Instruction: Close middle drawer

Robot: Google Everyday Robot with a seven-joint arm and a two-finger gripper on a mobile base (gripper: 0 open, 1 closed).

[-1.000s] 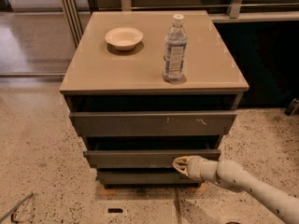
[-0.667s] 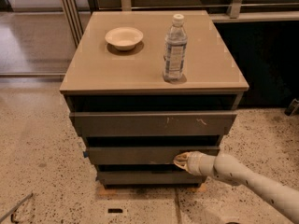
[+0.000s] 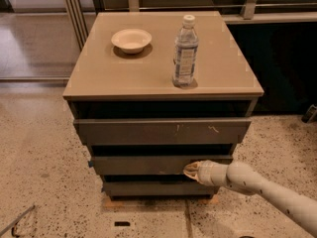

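Speckled flooring is occupied by a drawer cabinet point(image 3: 148, 78). Its middle drawer point(image 3: 143, 164), beneath the scratched front point(image 3: 163, 131), has been pushed slightly further in by the gripper point(image 3: 191, 168), pressed against its right end. Closure is judged near. The gripper is shut.

The cream gripper point(image 3: 190, 170) sits against the dark grey-brown middle drawer point(image 3: 138, 164); the cabinet top point(image 3: 109, 76) is tan, the bowl point(image 3: 131, 39) cream, the floor point(image 3: 39, 167) speckled beige.

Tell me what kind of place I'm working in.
Probably an office or lab space: a speckled hard floor, a metal-framed partition, and a drawer cabinet carrying a bowl and a water bottle. The hand is at the middle drawer front.
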